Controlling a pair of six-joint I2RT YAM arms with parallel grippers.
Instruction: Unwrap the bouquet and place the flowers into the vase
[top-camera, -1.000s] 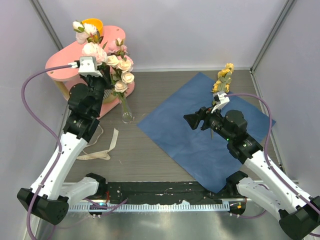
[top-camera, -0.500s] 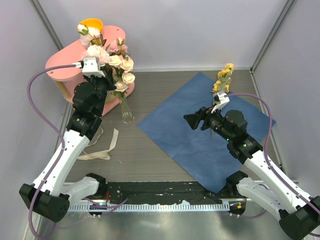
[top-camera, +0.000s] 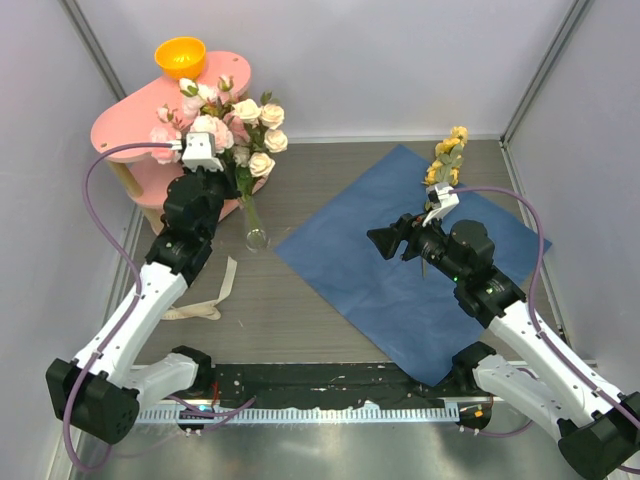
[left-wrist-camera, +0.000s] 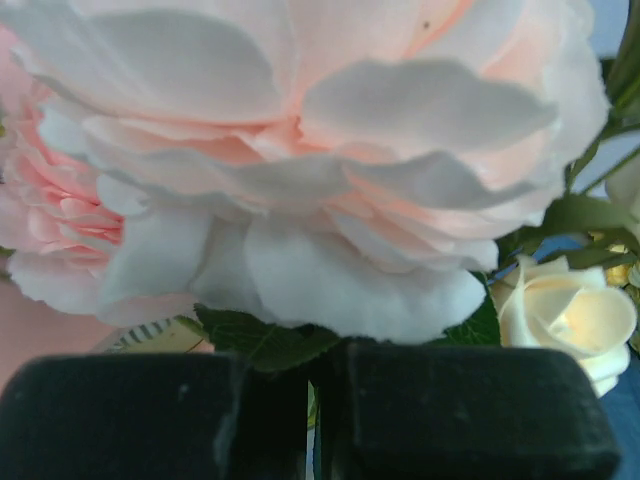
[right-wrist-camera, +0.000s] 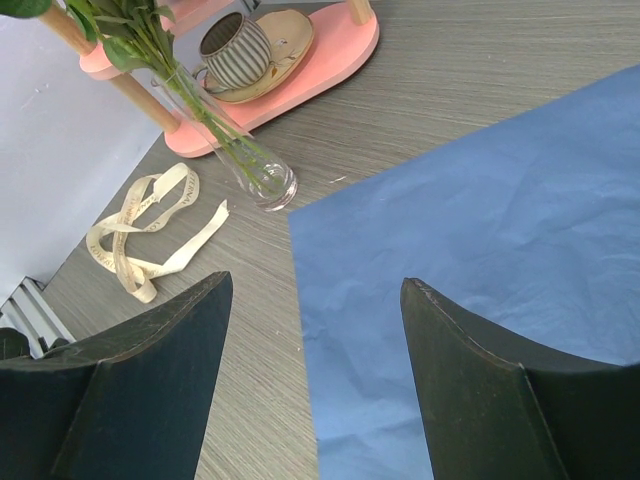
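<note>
The flat blue paper sheet (top-camera: 410, 270) lay spread just right of the narrow clear glass vase (top-camera: 254, 228). Your pink and cream flowers (top-camera: 246, 112) stood with stems inside the vase, your left gripper (left-wrist-camera: 315, 372) clamped on them above its rim. Your right gripper (right-wrist-camera: 315, 300) hung right of the vase, jaws apart. The loose cream ribbon (right-wrist-camera: 150, 230) lay left of it.

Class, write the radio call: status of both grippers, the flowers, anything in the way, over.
Left gripper shut on flowers, stems in vase. Right gripper open over blue paper. Yellow sprig at paper's far edge, unplaced. No obstruction seen.
</note>
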